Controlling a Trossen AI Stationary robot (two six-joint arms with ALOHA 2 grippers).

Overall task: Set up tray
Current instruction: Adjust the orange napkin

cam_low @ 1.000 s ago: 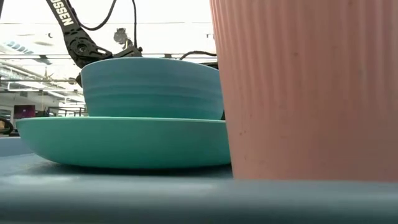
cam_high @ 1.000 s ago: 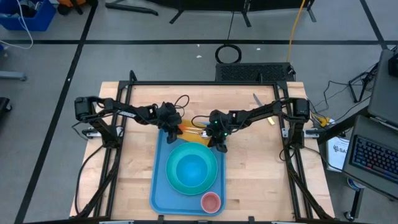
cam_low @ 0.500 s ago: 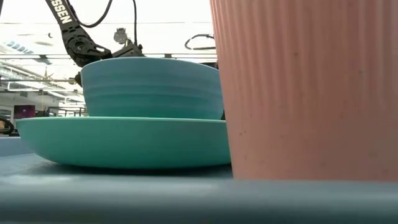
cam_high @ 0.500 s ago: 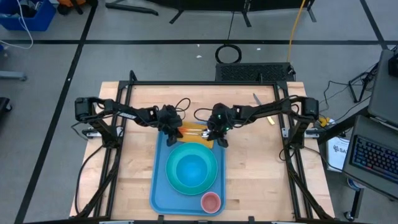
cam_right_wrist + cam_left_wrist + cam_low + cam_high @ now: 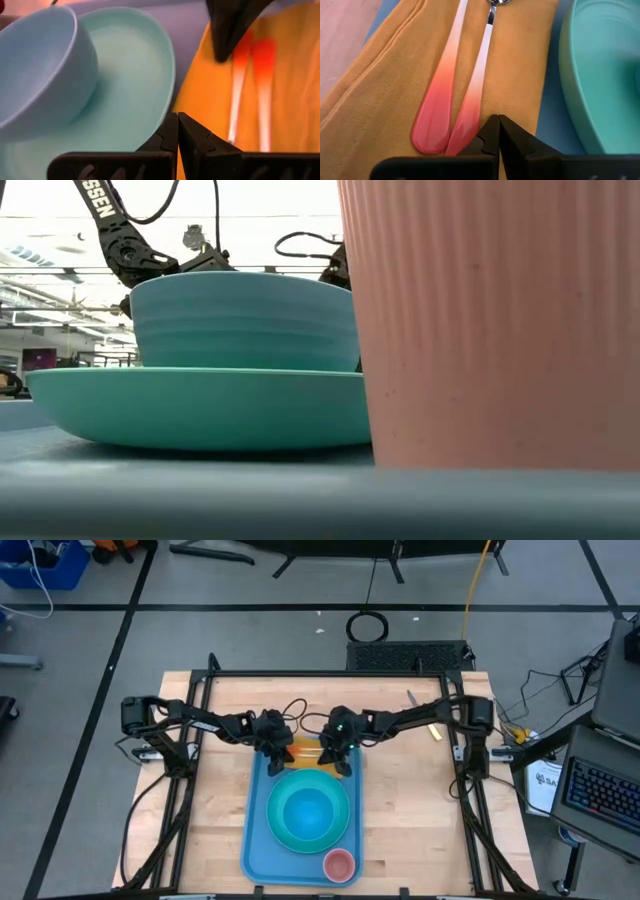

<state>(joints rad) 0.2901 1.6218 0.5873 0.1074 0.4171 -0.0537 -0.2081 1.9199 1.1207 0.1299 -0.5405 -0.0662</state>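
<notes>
on the table (image 5: 400, 810), tray (image 5: 255, 840) holds plate (image 5: 283, 836), bowl (image 5: 308, 810), cup (image 5: 339, 864).

Both dark arms reach inward from opposite sides, meeting near the middle. The left hand (image 5: 276, 750) points downward with its fingers (image 5: 489, 134) pressed together, holding nothing. The right hand (image 5: 338, 758) sits just beside it, fingers (image 5: 187, 131) likewise closed and empty.
</notes>
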